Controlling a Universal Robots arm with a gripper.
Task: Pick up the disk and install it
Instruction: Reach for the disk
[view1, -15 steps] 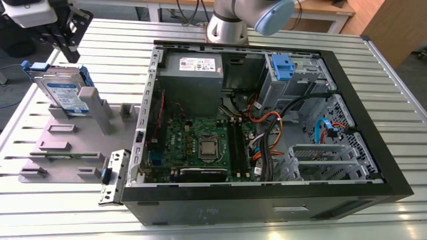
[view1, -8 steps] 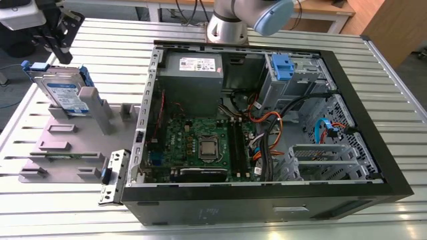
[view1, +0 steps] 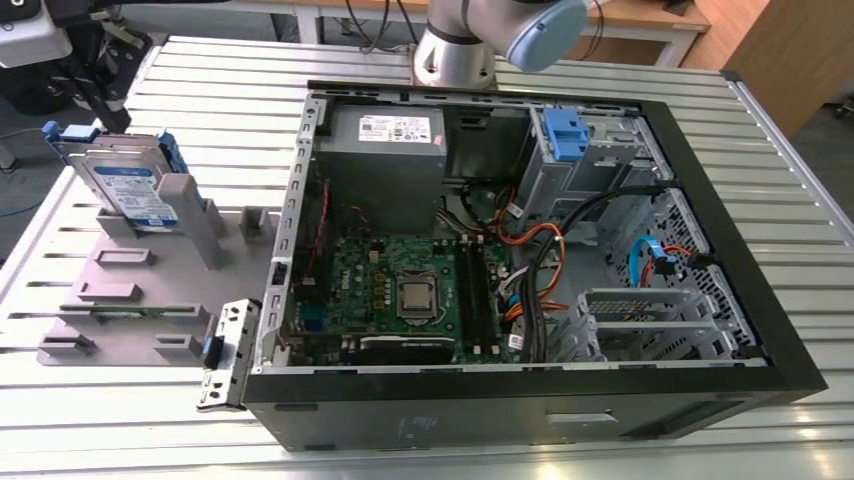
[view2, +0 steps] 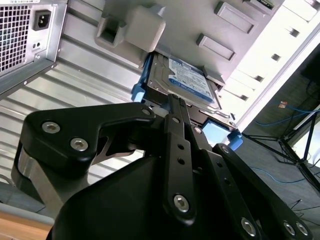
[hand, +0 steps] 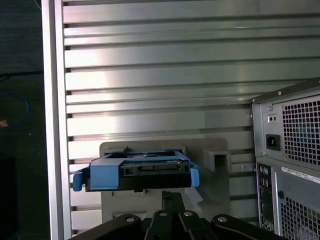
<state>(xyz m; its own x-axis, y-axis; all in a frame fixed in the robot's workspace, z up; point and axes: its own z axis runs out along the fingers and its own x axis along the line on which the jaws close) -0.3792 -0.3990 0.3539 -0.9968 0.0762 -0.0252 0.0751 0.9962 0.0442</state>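
The disk (view1: 127, 185) is a silver drive with a blue-and-white label in a blue carrier. It stands tilted in a grey holder (view1: 134, 300) at the exterior view's left, beside the open computer case (view1: 300, 230). In the second wrist view the disk (view2: 187, 80) lies just past my black gripper (view2: 172, 100). In the first wrist view the disk (hand: 137, 172) shows edge-on, close beyond the gripper (hand: 172, 196). The gripper looks shut, holds nothing, and stands apart from the disk.
Inside the case are a grey power supply (view1: 387, 135), a green motherboard (view1: 400, 290), loose cables (view1: 561, 250) and a drive cage with a blue bracket (view1: 565, 135). The arm's base (view1: 461, 50) stands behind the case. The slatted table's edge (hand: 52, 125) runs near the holder.
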